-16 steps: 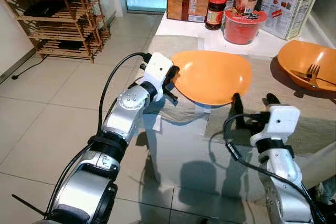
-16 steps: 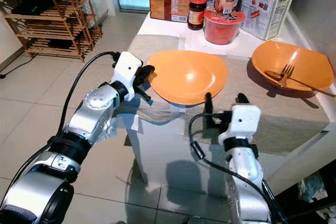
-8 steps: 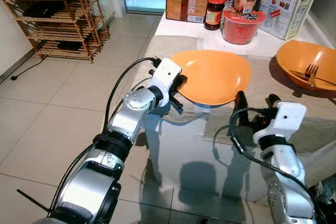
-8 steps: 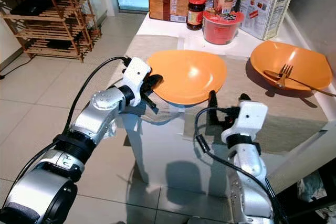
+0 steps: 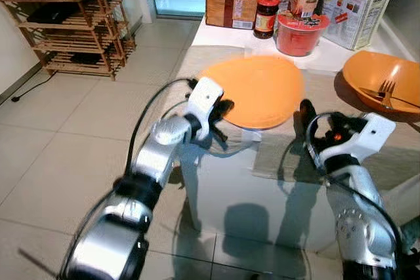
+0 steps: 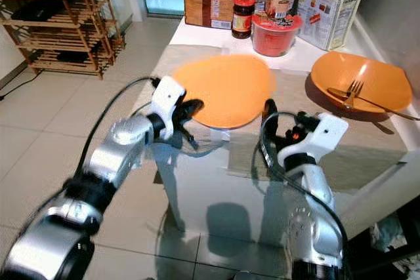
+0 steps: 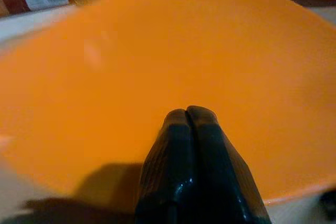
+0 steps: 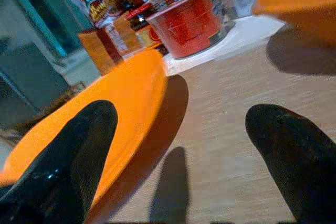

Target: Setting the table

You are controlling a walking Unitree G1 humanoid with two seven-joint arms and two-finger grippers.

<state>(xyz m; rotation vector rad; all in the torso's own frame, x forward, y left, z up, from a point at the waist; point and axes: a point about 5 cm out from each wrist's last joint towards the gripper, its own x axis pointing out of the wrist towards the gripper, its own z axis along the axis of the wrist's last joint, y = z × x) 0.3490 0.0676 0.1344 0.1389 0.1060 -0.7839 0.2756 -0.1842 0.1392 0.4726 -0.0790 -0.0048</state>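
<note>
Plate placement in hand: left gripper (image 5: 222, 111) is shut with nothing between its fingers, over the near-left rim of the round orange plastic plate (image 5: 252, 91), fingers pressed together over the rim in the left wrist view. The plate sits over the beige woven table runner (image 6: 367, 155) near the table's front-left corner, its near edge close to or past the front edge; whether it rests flat or is slightly lifted cannot be told. Right gripper (image 5: 317, 117) hovers just beside the plate's right side, fingers spread wide, holding nothing. Judgement: plate should go further inward and settle flat. Open runner lies between this plate and the second orange plate with a metal fork (image 5: 388, 88) at the right edge. The red lidded tub (image 5: 300, 33) and jars crowd the back edge.
</note>
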